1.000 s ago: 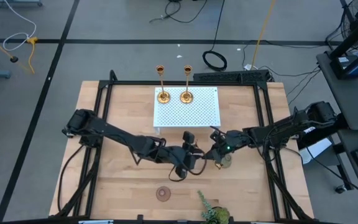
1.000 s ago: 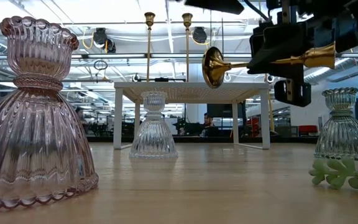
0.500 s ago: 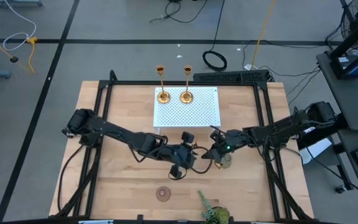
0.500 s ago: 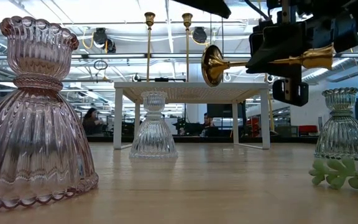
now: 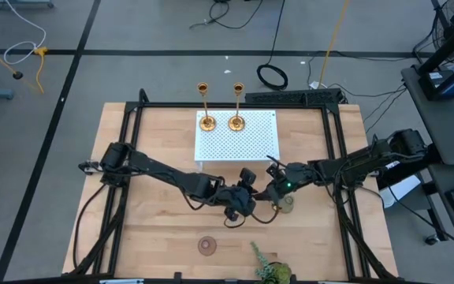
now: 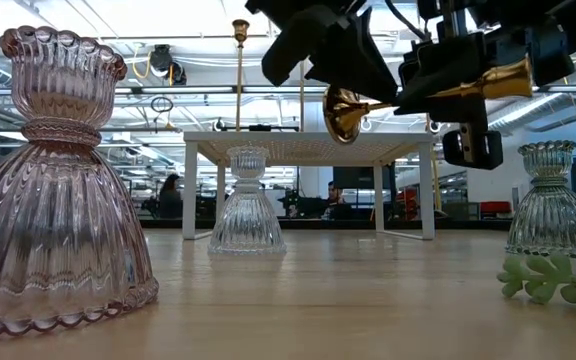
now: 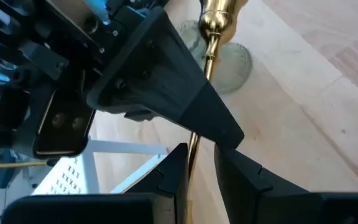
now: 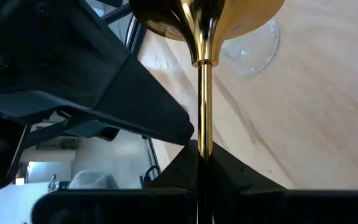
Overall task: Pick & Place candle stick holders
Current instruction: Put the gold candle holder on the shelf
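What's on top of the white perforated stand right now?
Two gold candlesticks stand upright along the far edge of the white perforated stand; the rest of its top looks bare. Its near edge is partly hidden by the pincers.

Shiny gold candlestick (image 6: 423,92), ribbed pink glass holder (image 6: 56,190), ribbed clear glass holder (image 6: 247,203), white perforated stand (image 5: 236,134), dark grippers, light wooden table (image 5: 156,209)

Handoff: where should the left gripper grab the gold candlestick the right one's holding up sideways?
Grip the bare thin stem of the gold candlestick, between its flared base and the right gripper. It lies roughly level in the air, so the left gripper should probably come side-on, fingers across the stem. The base looks too wide.
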### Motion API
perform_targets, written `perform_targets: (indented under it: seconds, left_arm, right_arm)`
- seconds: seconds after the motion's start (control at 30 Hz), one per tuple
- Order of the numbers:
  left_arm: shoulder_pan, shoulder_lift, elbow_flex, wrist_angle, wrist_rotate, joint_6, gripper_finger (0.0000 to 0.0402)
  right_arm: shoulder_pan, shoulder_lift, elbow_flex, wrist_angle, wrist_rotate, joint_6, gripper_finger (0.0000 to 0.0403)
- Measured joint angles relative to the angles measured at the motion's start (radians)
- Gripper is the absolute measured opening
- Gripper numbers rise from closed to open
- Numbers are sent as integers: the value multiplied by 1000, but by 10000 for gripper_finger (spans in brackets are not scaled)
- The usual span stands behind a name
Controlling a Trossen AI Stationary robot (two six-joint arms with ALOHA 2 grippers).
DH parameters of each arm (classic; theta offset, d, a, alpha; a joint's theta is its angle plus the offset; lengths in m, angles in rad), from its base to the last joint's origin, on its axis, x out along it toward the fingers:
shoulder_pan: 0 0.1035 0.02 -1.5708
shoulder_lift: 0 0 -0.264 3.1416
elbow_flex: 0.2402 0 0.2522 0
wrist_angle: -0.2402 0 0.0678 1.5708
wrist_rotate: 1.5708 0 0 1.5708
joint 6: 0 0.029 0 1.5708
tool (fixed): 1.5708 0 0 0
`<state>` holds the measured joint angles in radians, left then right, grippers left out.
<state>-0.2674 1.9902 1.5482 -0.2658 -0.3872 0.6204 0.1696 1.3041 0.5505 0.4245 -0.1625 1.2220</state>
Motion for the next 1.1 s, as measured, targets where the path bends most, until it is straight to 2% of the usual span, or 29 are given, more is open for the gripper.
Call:
perform_targets:
  seconds: [0.5, 0.6, 0.77, 1.0, 1.1]
  left_arm:
    - [21, 13, 0, 56, 37, 51, 85]
    - [21, 14, 0, 59, 34, 49, 71]
    - [17, 16, 0, 55, 28, 45, 17]
    - [18, 16, 0, 51, 18, 19, 35]
    - [15, 16, 0, 49, 18, 17, 18]
  right_arm:
    - [3, 2, -1, 76, -96, 28, 9]
    - [0, 0, -1, 65, -96, 18, 10]
    - [-11, 0, -1, 67, -102, -7, 24]
    - [-20, 0, -1, 70, -104, -49, 44]
    - [-20, 0, -1, 70, -105, -109, 57]
